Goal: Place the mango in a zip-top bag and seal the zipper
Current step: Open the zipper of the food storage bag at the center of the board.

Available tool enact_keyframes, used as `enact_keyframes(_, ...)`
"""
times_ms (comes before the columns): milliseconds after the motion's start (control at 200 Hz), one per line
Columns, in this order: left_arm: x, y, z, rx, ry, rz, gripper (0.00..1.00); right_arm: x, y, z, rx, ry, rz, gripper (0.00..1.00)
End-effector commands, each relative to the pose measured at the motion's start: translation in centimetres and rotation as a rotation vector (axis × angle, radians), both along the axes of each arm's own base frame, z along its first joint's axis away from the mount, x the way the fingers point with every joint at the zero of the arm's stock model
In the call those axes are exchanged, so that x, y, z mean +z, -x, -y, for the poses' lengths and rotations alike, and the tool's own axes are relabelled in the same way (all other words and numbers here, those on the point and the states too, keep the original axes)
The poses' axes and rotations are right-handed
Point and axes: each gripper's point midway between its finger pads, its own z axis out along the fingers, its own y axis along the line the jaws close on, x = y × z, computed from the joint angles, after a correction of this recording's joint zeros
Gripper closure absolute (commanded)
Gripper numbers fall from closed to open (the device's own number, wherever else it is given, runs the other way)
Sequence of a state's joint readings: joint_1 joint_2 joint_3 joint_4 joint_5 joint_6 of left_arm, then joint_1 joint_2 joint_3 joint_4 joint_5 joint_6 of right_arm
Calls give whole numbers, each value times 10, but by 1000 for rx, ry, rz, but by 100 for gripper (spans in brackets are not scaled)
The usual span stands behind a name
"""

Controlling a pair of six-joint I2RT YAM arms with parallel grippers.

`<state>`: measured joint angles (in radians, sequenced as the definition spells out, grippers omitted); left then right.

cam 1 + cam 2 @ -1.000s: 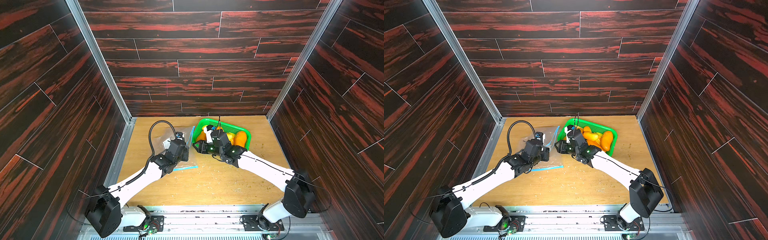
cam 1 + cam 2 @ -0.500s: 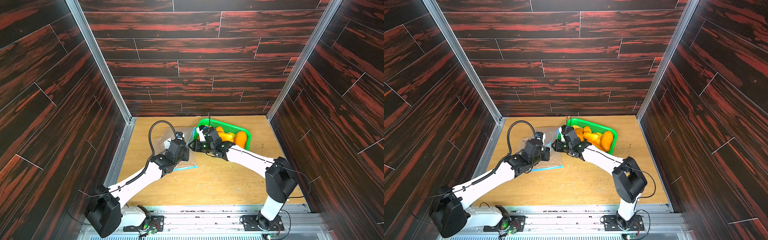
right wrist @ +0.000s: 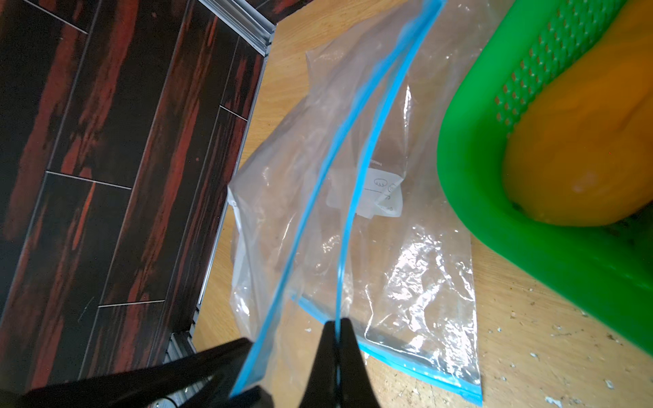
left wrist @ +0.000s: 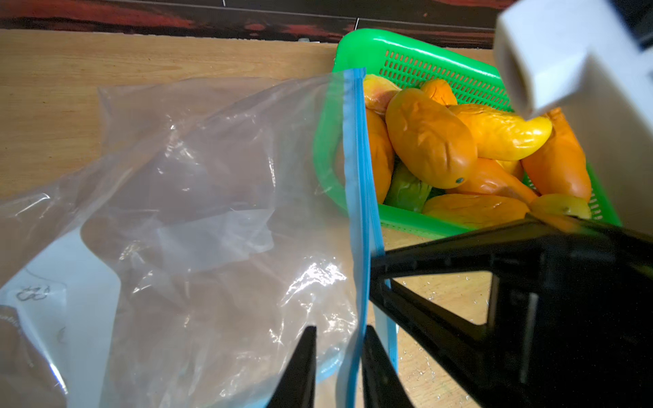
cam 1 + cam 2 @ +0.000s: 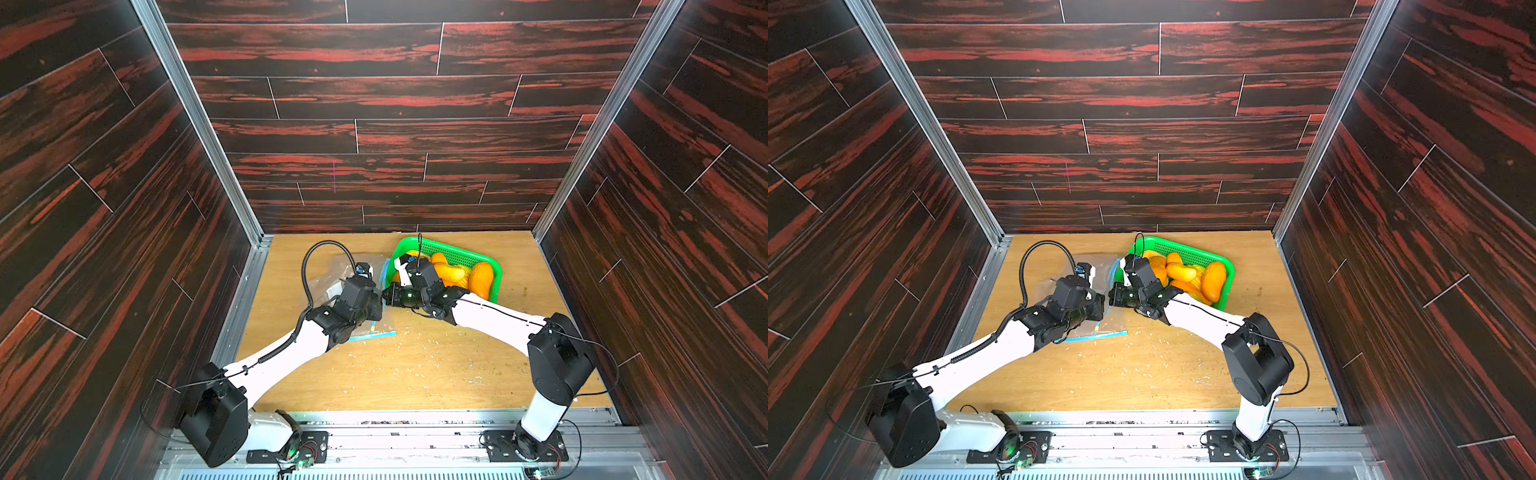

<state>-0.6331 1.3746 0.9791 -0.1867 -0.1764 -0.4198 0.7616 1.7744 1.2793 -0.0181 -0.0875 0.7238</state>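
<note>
Though the zip-top bag (image 4: 212, 212) carries a white label panel (image 3: 383, 192), its pen squiggles and line of tiny print are too small to read. The bag's blue zipper (image 4: 357, 176) is parted into two lips. The right gripper (image 3: 339, 332) is pinched tight on one lip, and the left gripper (image 4: 339, 330) straddles the other with its jaws a little apart. The bag's mouth is held up above the tabletop (image 5: 415, 374) just beside the green basket (image 4: 406, 60), where the mangoes (image 4: 429, 141) are piled. A second ago the right gripper hung by the basket's near corner. It has since crossed to the bag's mouth and closed, while the left arm has kept its place.
</note>
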Motion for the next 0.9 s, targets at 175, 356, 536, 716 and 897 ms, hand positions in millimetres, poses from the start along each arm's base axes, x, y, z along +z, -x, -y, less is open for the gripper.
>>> enact_keyframes(175,16,-9,-7,45,-16,32,93,11,1,13,-27,-12,25,99)
enact_keyframes(356,31,-8,-30,139,-31,92,100,-15,0,33,-59,50,-11,98)
enact_keyframes(536,34,-10,-27,130,-22,101,100,-1,12,17,94,-6,-8,82)
enact_keyframes(716,28,-14,-20,117,-24,78,100,28,14,29,107,22,102,54)
enact_keyframes(897,27,-14,-17,111,-12,70,100,32,-6,77,-26,131,146,40)
